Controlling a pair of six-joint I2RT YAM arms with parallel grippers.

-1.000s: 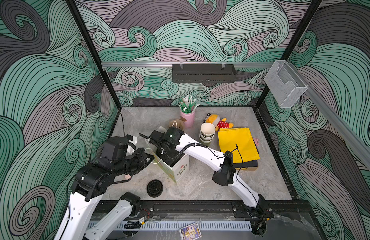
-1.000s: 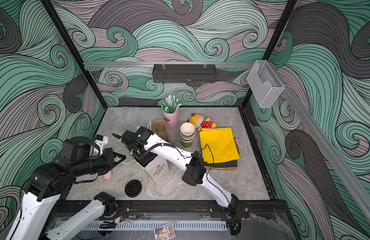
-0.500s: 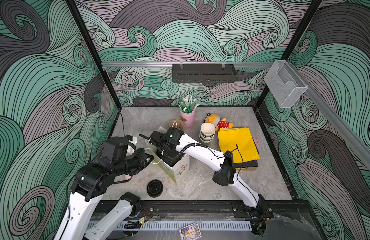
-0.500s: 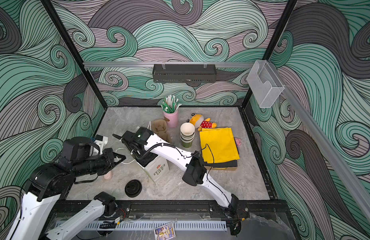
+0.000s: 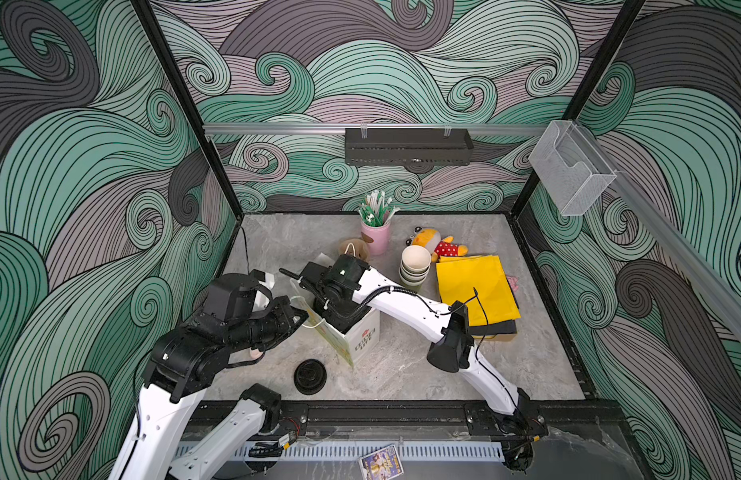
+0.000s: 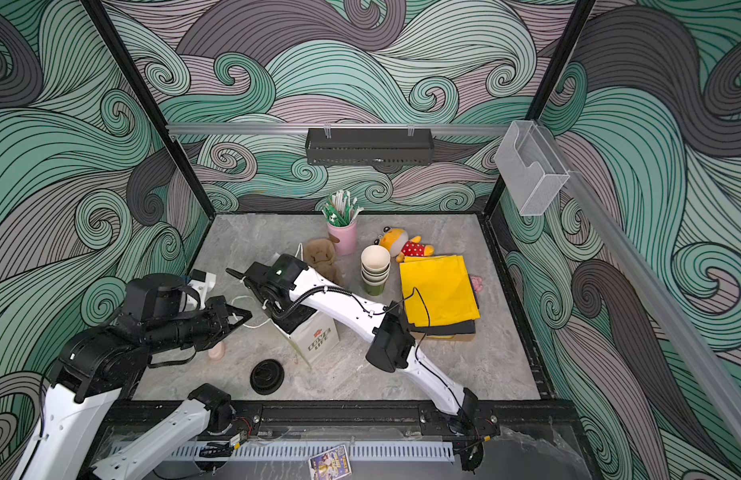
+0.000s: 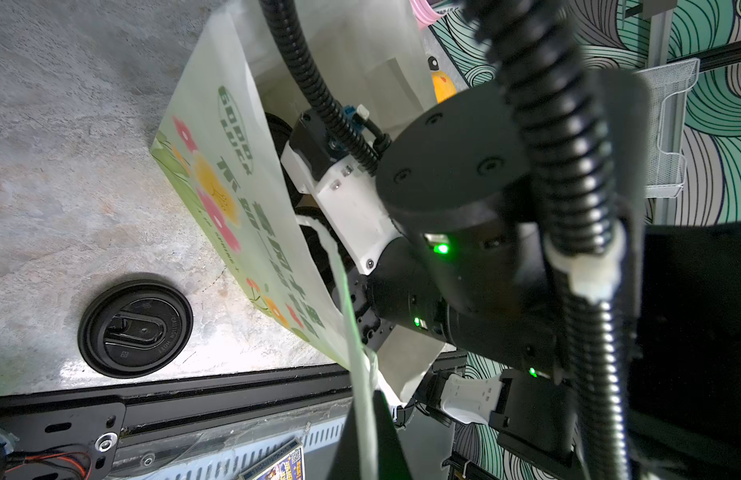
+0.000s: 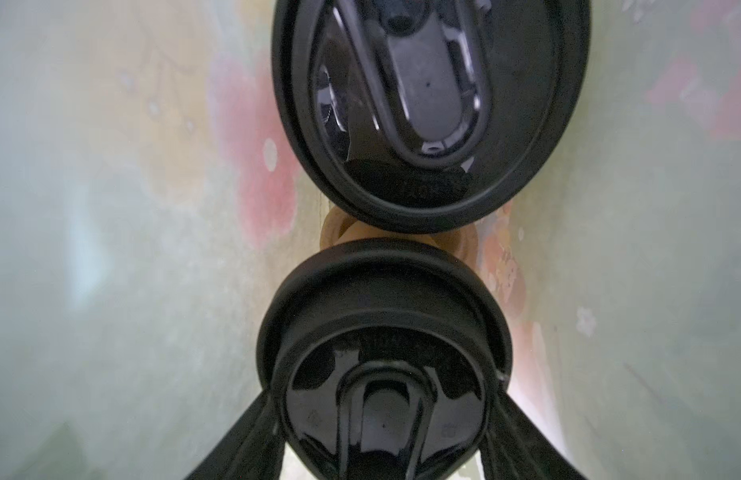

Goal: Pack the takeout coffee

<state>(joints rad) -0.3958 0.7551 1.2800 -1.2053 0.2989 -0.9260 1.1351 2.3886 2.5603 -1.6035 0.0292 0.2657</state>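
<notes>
While inside bag (image 8: 111, 208), cup (image 8: 381, 332) between jaws.

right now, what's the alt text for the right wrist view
Looking down inside a pale bag, the right tool grips a black-lidded cup from both sides. A second black-lidded cup stands close beyond it, and blurred flower print shows through the bag's walls.

The right arm (image 6: 339, 301) reaches down into the white bag (image 6: 319, 338); the left hand (image 6: 243, 316) seems to pinch its handle (image 6: 256, 326).
</notes>
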